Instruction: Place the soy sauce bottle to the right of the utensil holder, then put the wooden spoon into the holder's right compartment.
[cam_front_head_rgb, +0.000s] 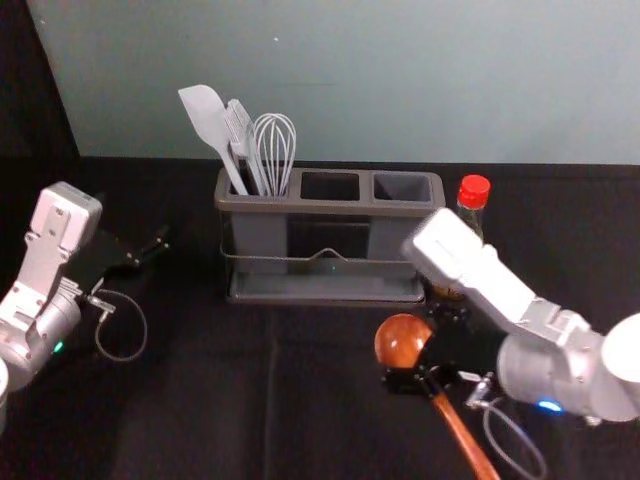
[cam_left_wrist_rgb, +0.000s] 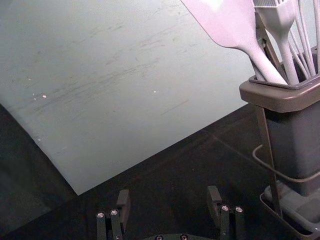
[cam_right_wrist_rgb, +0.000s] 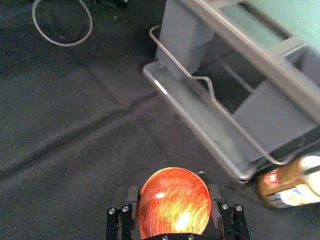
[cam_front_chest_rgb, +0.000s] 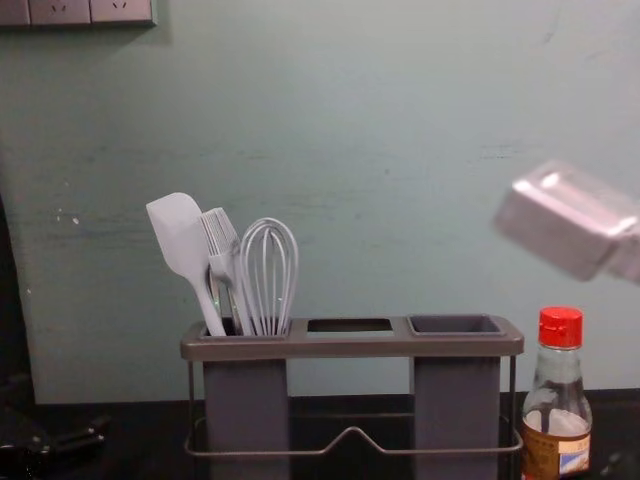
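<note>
Before the right end of the utensil holder (cam_front_head_rgb: 330, 208), the wooden spoon (cam_front_head_rgb: 464, 434) is being gripped about its bowl by the right gripper (cam_front_head_rgb: 422, 348). Rightward, the soy sauce bottle (cam_front_chest_rgb: 556, 430) is being displayed upright; leftward, the idle left gripper (cam_front_head_rgb: 135, 268) is being shown spread wide.

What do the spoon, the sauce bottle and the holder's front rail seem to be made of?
Spoon: polished wood; its bowl shows streaky grain and bright highlights.
Sauce bottle: glass or clear plastic, smooth; its upper part is see-through.
Front rail: probably metal, dull finish; it is thin and bent like wire.
</note>
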